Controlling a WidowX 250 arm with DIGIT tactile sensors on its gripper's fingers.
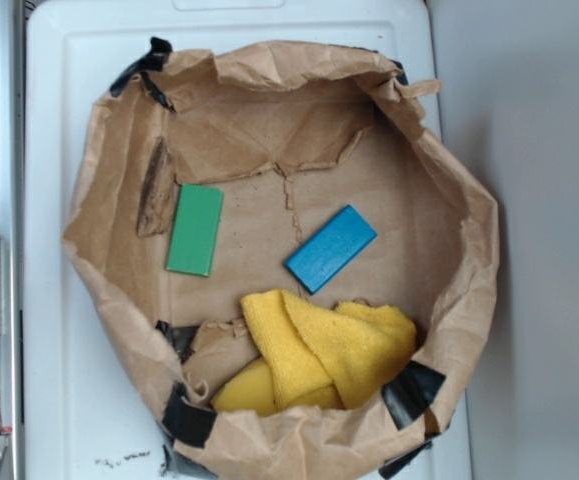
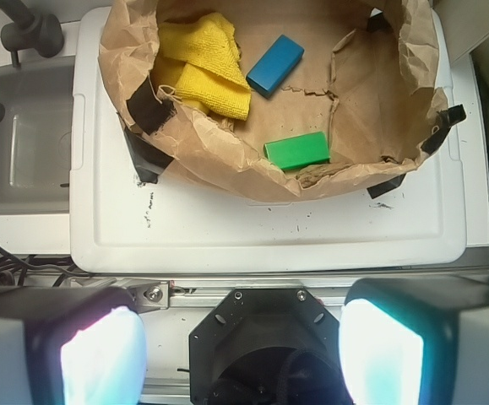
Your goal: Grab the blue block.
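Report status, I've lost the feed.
Gripper open, back off the bag. Flat blue block lies free inside brown paper bag. Yellow cloth close beside it.

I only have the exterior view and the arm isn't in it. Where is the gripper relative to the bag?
Observer: The wrist view shows the gripper held back from the paper bag, over the rail at the near edge of the white board, on the green block's side.
Operator: Are the jaws open?
Observer: Yes, the two fingers stand wide apart with nothing between them.
Operator: What sits beside the board on the yellow cloth's side?
Observer: A grey sink basin with a dark faucet, outside your frame.
Operator: Is the blue block clear from there?
Observer: The blue block lies unobstructed on the bag floor, beyond the green one, the yellow cloth beside it.
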